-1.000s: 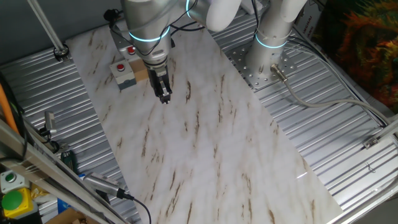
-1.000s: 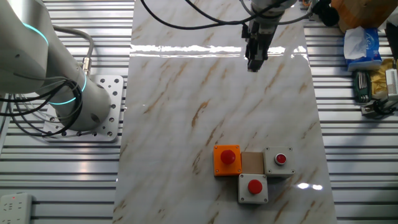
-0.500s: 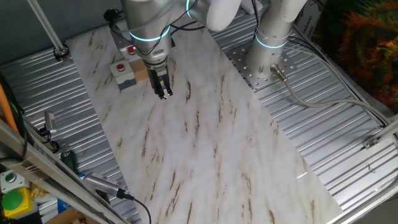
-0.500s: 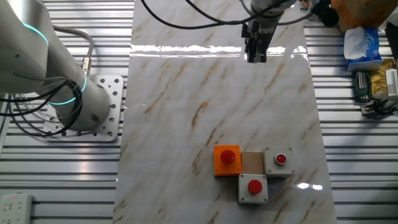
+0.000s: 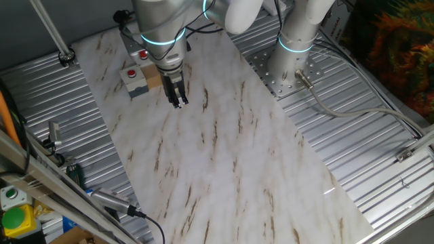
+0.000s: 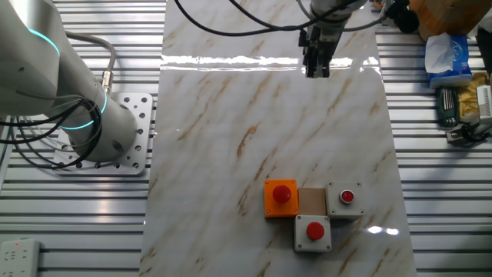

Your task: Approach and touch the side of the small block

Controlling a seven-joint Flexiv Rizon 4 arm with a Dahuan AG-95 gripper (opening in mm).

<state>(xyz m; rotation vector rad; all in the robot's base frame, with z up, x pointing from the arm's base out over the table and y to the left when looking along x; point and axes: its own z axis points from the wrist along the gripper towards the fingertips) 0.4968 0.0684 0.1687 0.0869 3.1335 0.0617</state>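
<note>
My gripper (image 6: 316,71) hangs over the marble slab (image 6: 231,115) with its 2 fingers close together and nothing between them; whether they actually meet I cannot tell from either camera. In the other fixed view it sits toward 12 o'clock on the slab, well apart from the block (image 6: 312,201), which lies down toward 5 o'clock.

The block is a small tan square, flat on the slab, and I see it boxed in on 3 sides. At its 9 o'clock, touching it, is an orange box (image 6: 280,198) with a red button on top. At its 3 o'clock is a grey box (image 6: 344,200) with a small red button. At its 6 o'clock is a second grey box (image 6: 314,233) with a larger red button. Only the block's 12 o'clock side is open, and that side faces the gripper.

In one fixed view I see the gripper (image 5: 179,102) at about 5 o'clock from the block (image 5: 153,81), near it but apart from it, with the arm hiding part of the cluster.

Further out, the arm's base (image 6: 84,123) stands on a bolted plate at 9 o'clock of the slab.
</note>
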